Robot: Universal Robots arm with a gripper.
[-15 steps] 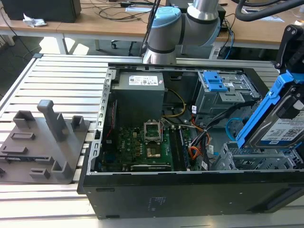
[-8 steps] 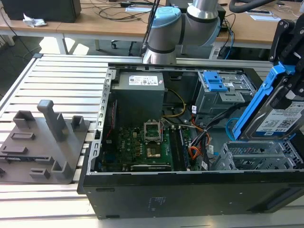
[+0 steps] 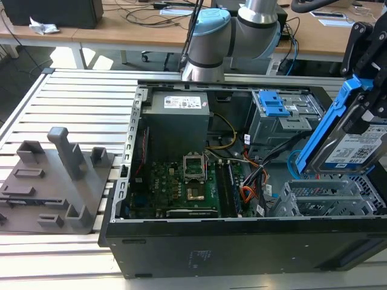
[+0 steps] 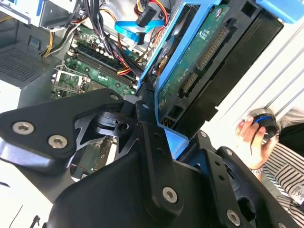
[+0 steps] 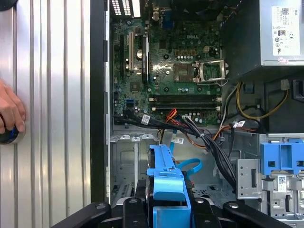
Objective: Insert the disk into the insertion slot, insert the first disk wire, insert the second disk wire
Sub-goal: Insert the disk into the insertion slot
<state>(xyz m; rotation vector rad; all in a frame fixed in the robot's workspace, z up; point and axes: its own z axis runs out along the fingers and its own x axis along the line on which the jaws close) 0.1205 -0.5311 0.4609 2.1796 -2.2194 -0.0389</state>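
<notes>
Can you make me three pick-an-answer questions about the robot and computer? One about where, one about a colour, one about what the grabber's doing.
1. Where is the disk? A. Lying on the motherboard. B. Over the insertion slot. C. On the table.
2. What colour is the disk's carrier? A. Red. B. Yellow. C. Blue.
3. What is the gripper doing? A. Open, empty. B. Shut on the disk. C. Holding a wire.
Answers: 1 B, tilted above the grey cage. 2 C, bright blue plastic frames it. 3 B, it clamps the carrier in both wrist views.
</notes>
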